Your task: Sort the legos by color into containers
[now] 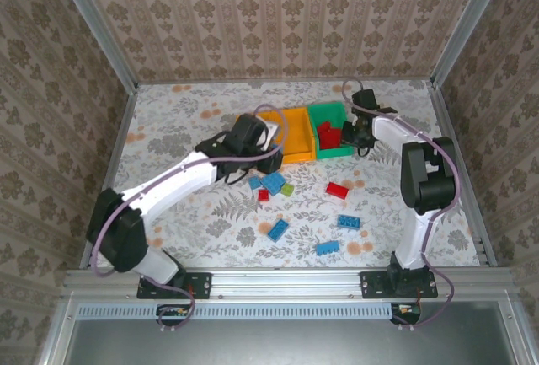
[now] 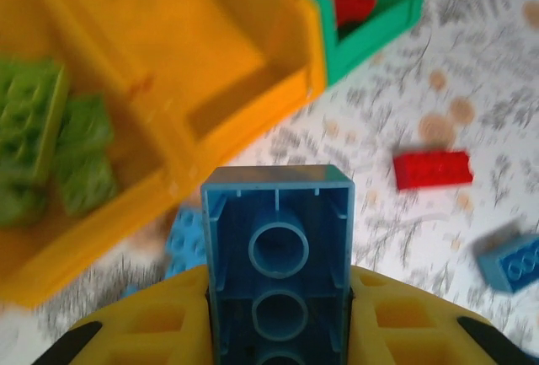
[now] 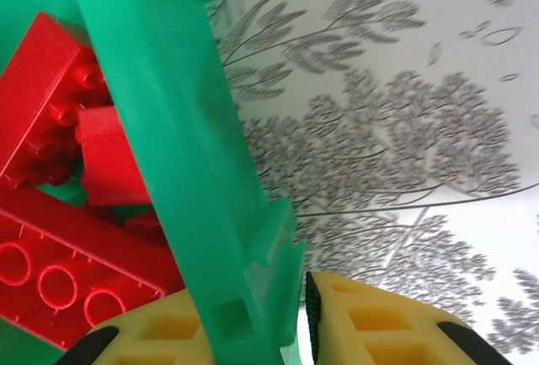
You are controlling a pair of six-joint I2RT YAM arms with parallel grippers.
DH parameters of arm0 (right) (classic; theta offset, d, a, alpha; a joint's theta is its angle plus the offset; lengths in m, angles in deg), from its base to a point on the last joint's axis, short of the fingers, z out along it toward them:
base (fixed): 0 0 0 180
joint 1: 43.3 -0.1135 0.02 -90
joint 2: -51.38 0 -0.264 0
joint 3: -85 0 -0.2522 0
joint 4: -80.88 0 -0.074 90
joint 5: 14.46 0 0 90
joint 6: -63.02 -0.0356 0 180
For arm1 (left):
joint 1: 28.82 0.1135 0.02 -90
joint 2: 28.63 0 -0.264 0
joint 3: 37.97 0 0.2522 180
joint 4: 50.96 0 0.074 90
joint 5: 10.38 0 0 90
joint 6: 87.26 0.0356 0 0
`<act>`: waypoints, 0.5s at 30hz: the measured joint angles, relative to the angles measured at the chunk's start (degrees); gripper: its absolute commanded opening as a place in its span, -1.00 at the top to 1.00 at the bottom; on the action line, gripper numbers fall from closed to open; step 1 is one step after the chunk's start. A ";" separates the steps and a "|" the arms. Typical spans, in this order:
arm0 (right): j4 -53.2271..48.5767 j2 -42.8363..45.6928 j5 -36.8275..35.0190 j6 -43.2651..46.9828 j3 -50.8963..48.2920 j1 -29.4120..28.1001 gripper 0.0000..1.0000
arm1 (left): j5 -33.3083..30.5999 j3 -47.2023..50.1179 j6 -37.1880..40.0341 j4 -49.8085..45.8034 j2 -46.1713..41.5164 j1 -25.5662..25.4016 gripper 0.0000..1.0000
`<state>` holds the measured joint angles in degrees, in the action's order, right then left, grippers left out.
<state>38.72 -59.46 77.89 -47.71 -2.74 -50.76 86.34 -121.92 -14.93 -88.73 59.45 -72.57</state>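
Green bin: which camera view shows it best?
Top external: the whole green bin shows, red bricks inside. Left wrist gives one blurred corner; right wrist, its wall close up, gripped by the right end effector.

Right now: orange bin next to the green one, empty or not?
Not empty: the orange bin beside the green bin has green bricks in it in the left wrist view.
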 measured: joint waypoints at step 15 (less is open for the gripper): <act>1.25 0.55 1.14 -3.78 -2.08 -5.46 0.10 | 4.24 -23.34 2.95 -3.93 26.86 6.27 0.48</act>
<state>39.96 -58.92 79.03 -51.49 -4.82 -56.22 90.58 -145.26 -11.98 -92.67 86.31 -66.29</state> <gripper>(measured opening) 0.366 0.313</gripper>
